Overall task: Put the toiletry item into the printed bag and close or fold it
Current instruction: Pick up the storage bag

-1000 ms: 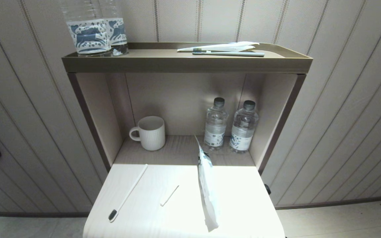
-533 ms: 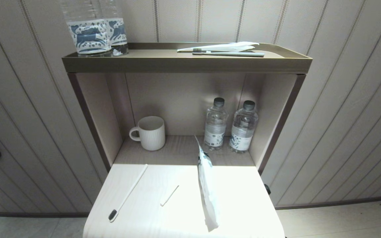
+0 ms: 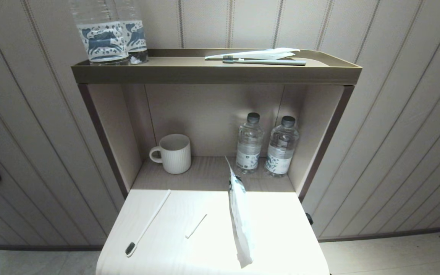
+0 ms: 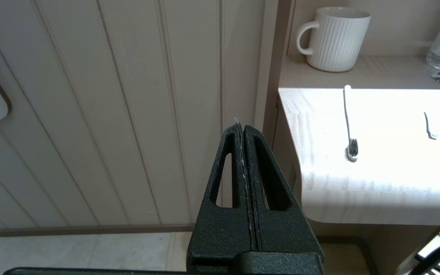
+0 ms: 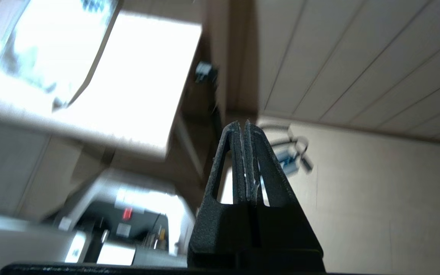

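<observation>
Nothing of the task looks done yet; the toothbrush (image 3: pixel 146 225) lies loose on the white table (image 3: pixel 288 229), left of the printed bag (image 3: pixel 240 217); left gripper (image 4: pixel 242 130) and right gripper (image 5: pixel 242 126) hang off that table, fingers pressed together, empty.

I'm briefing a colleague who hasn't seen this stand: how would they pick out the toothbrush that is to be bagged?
Start at the bright white lower counter in front of the open shelf niche. On its left part lies a slim white toothbrush with dark bristles, running diagonally, bristles toward the near edge. Unlike the grey-handled toothbrush on the top tray, it sits low, left of the short white stick and the printed white paper bag.
</observation>
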You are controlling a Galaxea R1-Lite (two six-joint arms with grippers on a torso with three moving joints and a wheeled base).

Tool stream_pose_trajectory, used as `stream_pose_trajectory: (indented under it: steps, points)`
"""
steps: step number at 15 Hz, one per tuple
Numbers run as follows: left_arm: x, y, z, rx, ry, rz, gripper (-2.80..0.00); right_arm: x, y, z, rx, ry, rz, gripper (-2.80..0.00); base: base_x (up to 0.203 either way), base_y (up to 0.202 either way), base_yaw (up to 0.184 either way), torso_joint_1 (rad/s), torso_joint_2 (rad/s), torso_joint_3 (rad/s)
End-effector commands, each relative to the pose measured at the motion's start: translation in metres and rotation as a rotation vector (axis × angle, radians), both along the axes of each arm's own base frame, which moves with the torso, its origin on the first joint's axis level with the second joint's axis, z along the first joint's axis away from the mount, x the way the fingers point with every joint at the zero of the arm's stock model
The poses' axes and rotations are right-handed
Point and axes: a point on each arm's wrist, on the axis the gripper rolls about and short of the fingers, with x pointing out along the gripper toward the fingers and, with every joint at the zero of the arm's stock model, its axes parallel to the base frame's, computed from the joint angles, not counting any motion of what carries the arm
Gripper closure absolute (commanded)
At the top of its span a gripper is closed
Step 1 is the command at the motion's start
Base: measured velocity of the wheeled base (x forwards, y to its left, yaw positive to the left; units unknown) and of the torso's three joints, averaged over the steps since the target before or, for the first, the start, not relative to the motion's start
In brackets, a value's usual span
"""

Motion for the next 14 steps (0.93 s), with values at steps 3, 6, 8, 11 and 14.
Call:
stream_pose_trajectory:
  steps: [3,6,8,11,14]
  points:
    - [0.0,0.0,0.0,0.0,0.0,-0.001,0.0,0.032,0.02,0.019,-0.087,0.406,0.29,0.0,0.0,0.0,0.0,0.0,0.0,0.0]
    - [0.0,0.0,0.0,0.0,0.0,-0.001,0.0,0.056,0.053,0.024,-0.143,0.542,0.48,0.0,0.0,0.0,0.0,0.0,0.0,0.0]
    - [0.0,0.0,0.0,0.002,0.003,0.0,0.0,0.069,0.073,0.03,-0.172,0.57,0.531,0.0,0.0,0.0,0.0,0.0,0.0,0.0]
    - [0.0,0.0,0.0,0.002,0.003,0.0,0.0,0.092,0.112,0.029,-0.267,0.591,0.546,0.0,0.0,0.0,0.0,0.0,0.0,0.0]
    - [0.0,0.0,0.0,0.002,0.003,0.0,0.0,0.108,0.157,0.03,-0.335,0.572,0.579,0.0,0.0,0.0,0.0,0.0,0.0,0.0]
